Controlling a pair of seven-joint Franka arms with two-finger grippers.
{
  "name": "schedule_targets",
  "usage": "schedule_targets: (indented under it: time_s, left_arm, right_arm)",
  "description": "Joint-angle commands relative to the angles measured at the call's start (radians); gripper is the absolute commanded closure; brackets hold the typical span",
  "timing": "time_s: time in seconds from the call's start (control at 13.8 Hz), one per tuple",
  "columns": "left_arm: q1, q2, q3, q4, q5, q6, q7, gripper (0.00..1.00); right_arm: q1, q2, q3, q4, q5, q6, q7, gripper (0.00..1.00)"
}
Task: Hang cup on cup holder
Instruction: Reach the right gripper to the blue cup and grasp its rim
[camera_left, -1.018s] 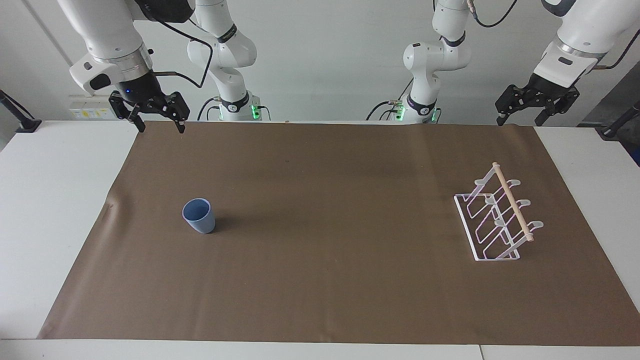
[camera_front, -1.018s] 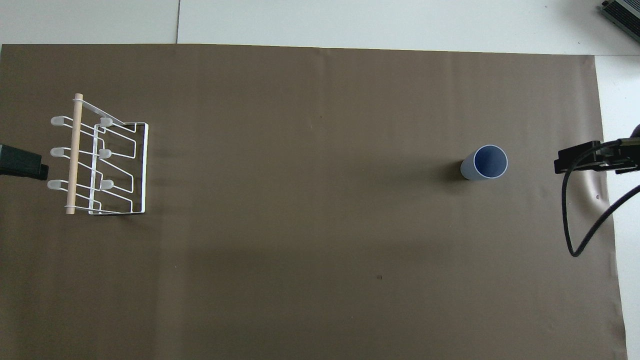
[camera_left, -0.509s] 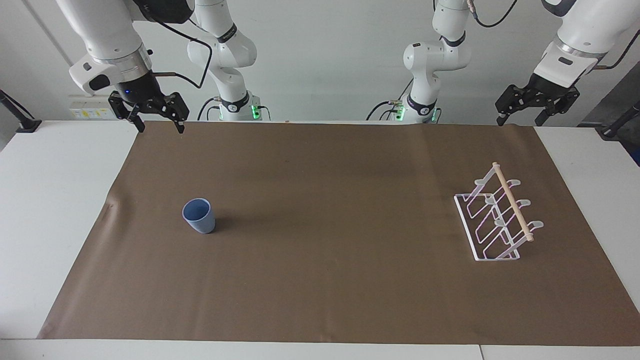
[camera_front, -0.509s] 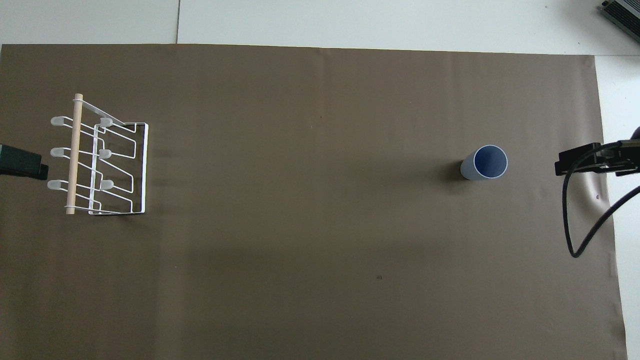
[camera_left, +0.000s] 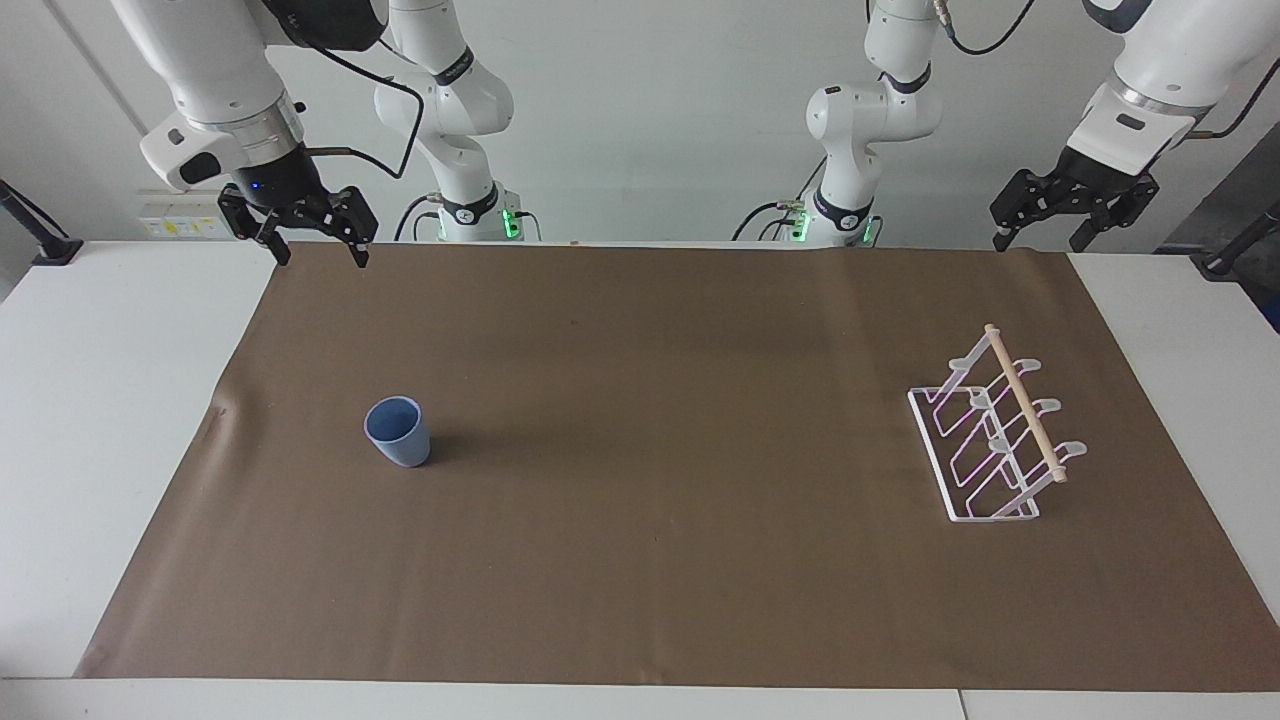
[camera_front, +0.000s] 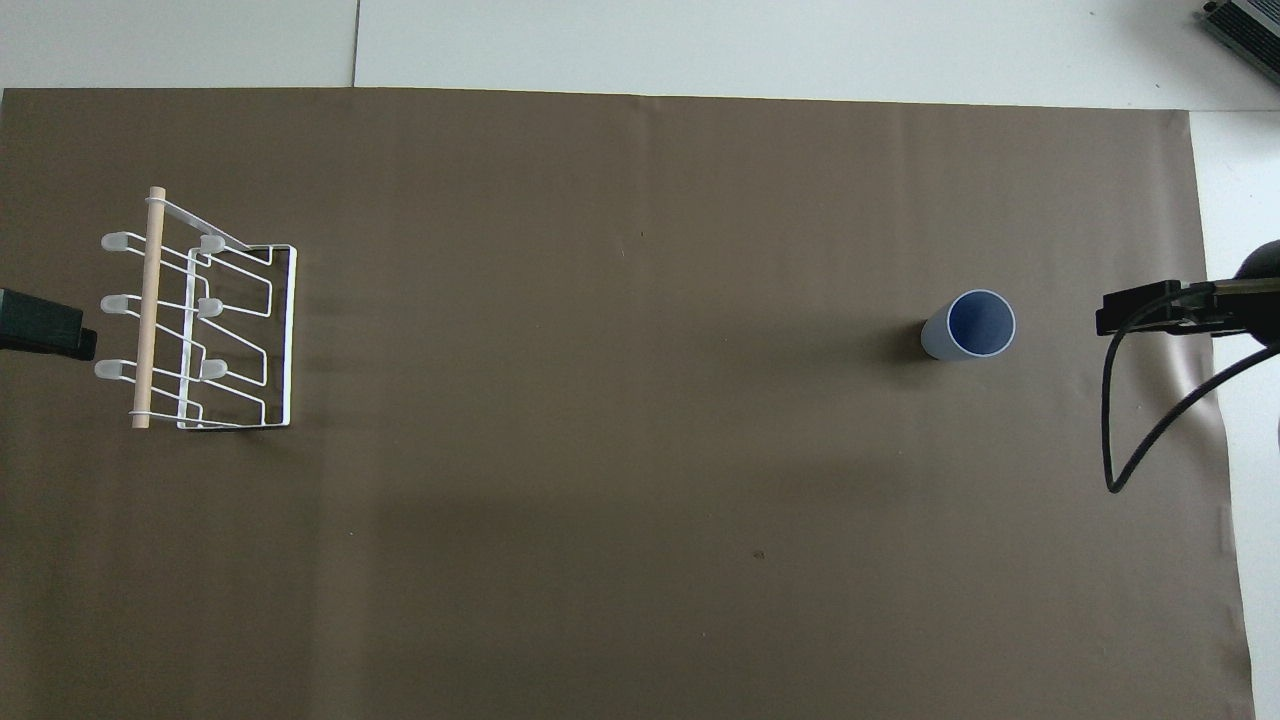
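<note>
Cup (camera_left: 398, 431) upright on brown mat (camera_left: 640, 560), cup holder (camera_left: 995, 430) at its three o'clock in the facing view.
We note left gripper (camera_left: 1040, 238) and right gripper (camera_left: 322, 252) both raised, fingers spread, empty.

From overhead I am seeing only a dark tip of the left gripper (camera_front: 45, 328), the picture's edge cutting off the rest. The right gripper (camera_front: 1150, 312) is running off the edge too, its fingers partly showing. The cup (camera_front: 968, 326) interior is hiding its base.
</note>
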Motion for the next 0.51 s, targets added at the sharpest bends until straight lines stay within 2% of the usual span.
schedule_targets:
  time_s: [0.0,0.15,0.44]
  left_arm:
    - [0.007,-0.025,-0.004,-0.027,0.013,-0.009,0.008,0.00]
    - [0.007,-0.025,-0.004,-0.029,0.013,-0.006,0.008,0.00]
    - [0.007,-0.025,-0.004,-0.029,0.013,-0.004,0.008,0.00]
  right_arm:
    - [-0.006,-0.017,0.008,-0.130,0.009,0.144,-0.026,0.00]
    - [-0.004,-0.002,0.008,-0.181,0.009,0.233,-0.029,0.00]
    - [-0.022,0.094,0.008,-0.189,0.011,0.309,-0.099,0.00]
